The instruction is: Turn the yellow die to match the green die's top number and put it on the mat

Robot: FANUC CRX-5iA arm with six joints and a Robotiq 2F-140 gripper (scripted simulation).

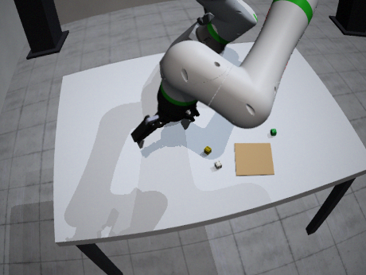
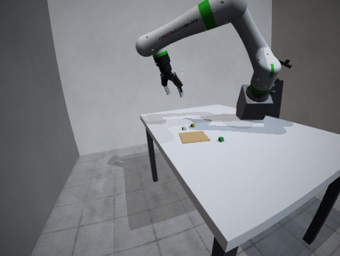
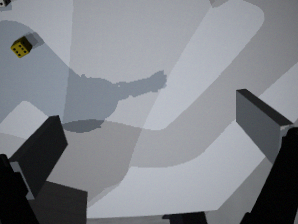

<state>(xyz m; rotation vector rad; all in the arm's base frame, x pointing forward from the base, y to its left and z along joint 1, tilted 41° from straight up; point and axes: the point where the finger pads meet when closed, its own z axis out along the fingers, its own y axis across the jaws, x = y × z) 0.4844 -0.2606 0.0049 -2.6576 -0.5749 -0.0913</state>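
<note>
The yellow die (image 1: 208, 150) (image 2: 192, 125) (image 3: 20, 48) lies on the table, off the mat. In the wrist view it is at the upper left, with several dark pips on its large visible face. The green die (image 1: 273, 132) (image 2: 221, 139) lies beyond a corner of the tan mat (image 1: 255, 159) (image 2: 194, 137); its top number is too small to read. The white die (image 1: 218, 164) (image 2: 184, 128) (image 3: 4, 2) lies between the yellow die and the mat, nearer the table edge. My gripper (image 1: 162, 134) (image 2: 174, 92) (image 3: 148, 118) is open and empty, high above the table and away from the dice.
The white table (image 1: 87, 159) (image 2: 236, 177) has its front edge beyond the mat and white die. The arm (image 1: 223, 87) (image 2: 185, 26) reaches over the table from its base (image 2: 252, 107). Broad arm shadows cross the table, and one covers the yellow die's area.
</note>
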